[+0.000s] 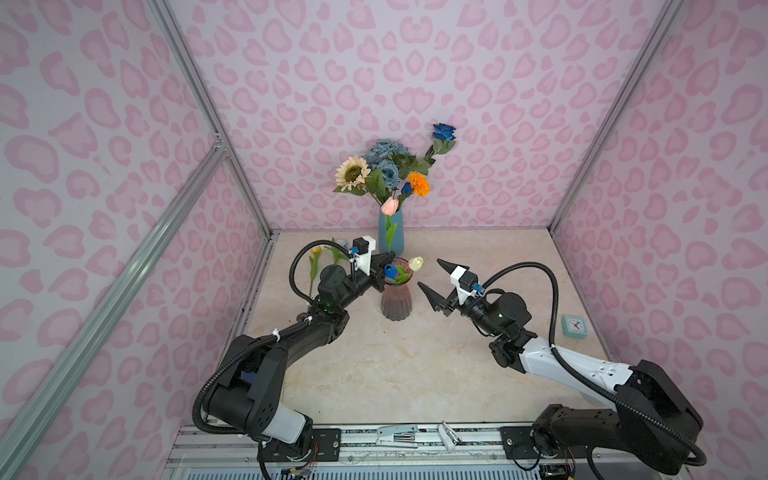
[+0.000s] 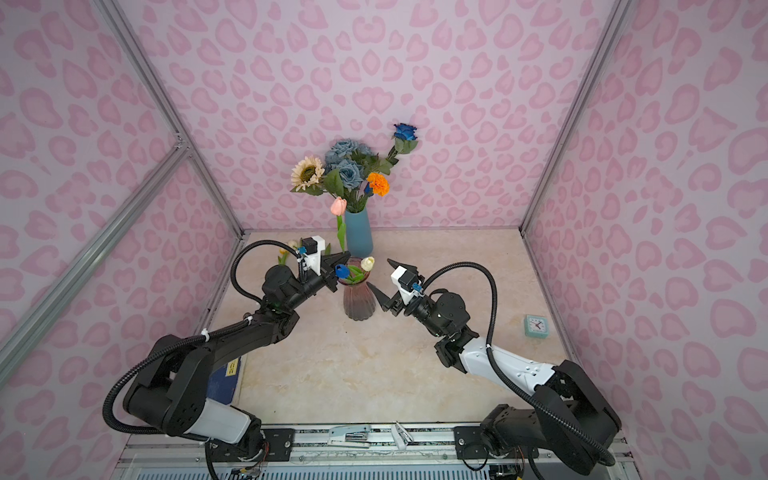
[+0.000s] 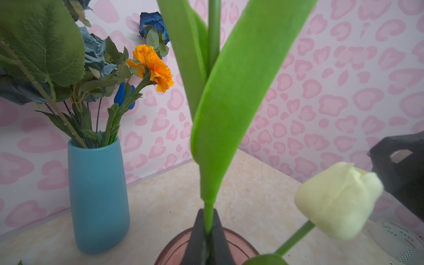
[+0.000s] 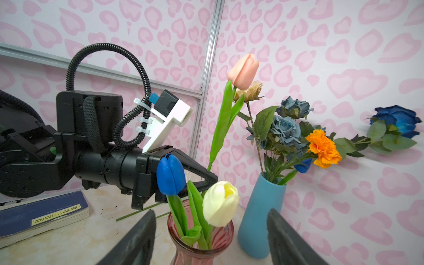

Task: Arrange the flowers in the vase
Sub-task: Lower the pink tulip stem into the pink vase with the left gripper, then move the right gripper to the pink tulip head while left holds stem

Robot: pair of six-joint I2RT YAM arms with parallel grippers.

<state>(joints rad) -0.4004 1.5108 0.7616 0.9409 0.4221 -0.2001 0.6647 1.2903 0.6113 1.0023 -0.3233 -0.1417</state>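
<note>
The left gripper is clenched on the bare lower stem of the pink tulip, which rises nearly upright above the fingers. Its cut end beneath them is hidden. Just under the fingertips is the mouth of the pink glass vase. It holds a blue tulip close against the fingers, touching or not I cannot tell, and a white tulip leaning away past them. The right gripper hangs released, its fingers pointing at the vase from the right, neither touching the glass. The step looks like lowering the stem into this vase. Keep the stem upright, aim for the gap between the two blooms, and sink slowly so the fingers nudge neither the blue tulip nor the rim. Let go only once the stem end is well inside. The right fingers could steady the light vase. Well beyond both sets of fingers, the blue vase carries the sunflower, marigold and roses.
</note>
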